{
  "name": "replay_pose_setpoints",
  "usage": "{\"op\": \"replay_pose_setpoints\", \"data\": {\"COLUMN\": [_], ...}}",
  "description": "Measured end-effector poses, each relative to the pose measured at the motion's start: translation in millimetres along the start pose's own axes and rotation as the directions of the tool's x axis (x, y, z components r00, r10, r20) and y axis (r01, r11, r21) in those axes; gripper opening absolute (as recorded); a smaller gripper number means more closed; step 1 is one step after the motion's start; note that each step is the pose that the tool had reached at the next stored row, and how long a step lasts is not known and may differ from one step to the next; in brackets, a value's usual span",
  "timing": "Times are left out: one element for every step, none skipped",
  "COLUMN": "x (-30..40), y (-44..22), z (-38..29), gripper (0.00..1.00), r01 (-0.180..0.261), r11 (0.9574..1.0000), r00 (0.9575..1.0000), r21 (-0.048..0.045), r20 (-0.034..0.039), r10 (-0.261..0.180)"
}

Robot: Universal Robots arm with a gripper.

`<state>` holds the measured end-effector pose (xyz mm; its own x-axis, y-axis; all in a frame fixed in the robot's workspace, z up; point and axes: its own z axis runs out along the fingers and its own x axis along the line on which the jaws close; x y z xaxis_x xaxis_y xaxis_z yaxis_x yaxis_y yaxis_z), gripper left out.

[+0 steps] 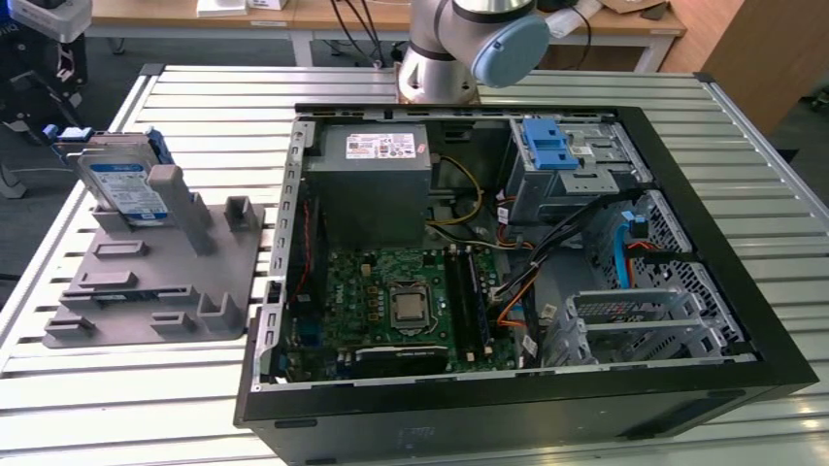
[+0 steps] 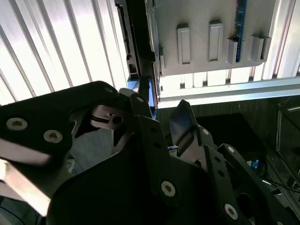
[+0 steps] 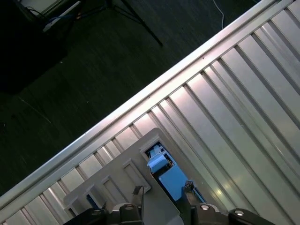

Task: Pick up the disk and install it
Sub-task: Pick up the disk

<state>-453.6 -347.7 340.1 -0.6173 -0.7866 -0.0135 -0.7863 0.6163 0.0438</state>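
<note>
Gripper: in the first wrist view the gripper [image 3: 162, 189] hangs high over the table's edge. Its two fingertips [image 3: 137, 191] are spread apart with nothing clamped between them.
Disk: the disk [image 1: 120, 184] stands upright on edge at the far corner of the grey fixture [image 1: 143, 291], on the exterior view's left. Its label faces the camera and its blue carrier shows along the top and side (a grey post of the fixture stands just in front of it).
Disk from the wrist: a blue piece lies in line between the fingertips and well below them. It is probably the carrier seen from above, though the angle makes that hard to confirm.
Contact: nothing touches the disk; it has not yet been picked up.
Fixture: a flat grey plate with raised blocks and slots, lying on the slatted metal table [image 1: 130, 408] just beside the computer case [image 1: 518, 427].
Computer case: black, lying on its side with the panel off, in the middle of the table.
Inside the case: a grey power supply [image 1: 376, 175] with a white sticker, a green motherboard [image 1: 402, 296] nearer the camera, and a metal drive cage with a blue latch [image 1: 550, 146] toward the exterior view's right.
Arm: the arm [image 1: 447, 49] rises at the table's far edge, behind the case.
</note>
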Motion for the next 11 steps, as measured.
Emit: {"op": "replay_pose_setpoints", "data": {"x": [0.0,0.0,0.0,0.0,0.0,0.0,0.0,0.0,0.0,0.0,0.0], "y": [0.0,0.0,0.0,0.0,0.0,-0.1,-0.1,-0.1,-0.1,-0.1,0.0], "z": [0.0,0.0,0.0,0.1,0.0,0.1,0.1,0.1,0.1,0.1,0.1], "gripper": [0.45,0.45,0.51,0.51,0.57,0.57,0.57,0.57,0.57,0.57,0.57], "r01": [0.0,0.001,0.005,0.017,0.034,0.052,0.07,0.088,0.107,0.125,0.143], "r11": [1.0,1.0,1.0,0.9999,0.9994,0.9987,0.9975,0.9961,0.9942,0.9922,0.9897], "r00": [1.0,1.0,1.0,0.9999,0.9994,0.9987,0.9975,0.9961,0.9942,0.9922,0.9897], "r21": [0.0,-0.0001,-0.0001,-0.0002,-0.0005,-0.0007,-0.0011,-0.0014,-0.0017,-0.0021,-0.0024], "r20": [0.0,0.0,-0.0002,-0.0006,-0.0014,-0.0021,-0.003,-0.0037,-0.0046,-0.0053,-0.0061], "r10": [0.0,-0.001,-0.005,-0.017,-0.034,-0.052,-0.07,-0.088,-0.107,-0.125,-0.143]}}
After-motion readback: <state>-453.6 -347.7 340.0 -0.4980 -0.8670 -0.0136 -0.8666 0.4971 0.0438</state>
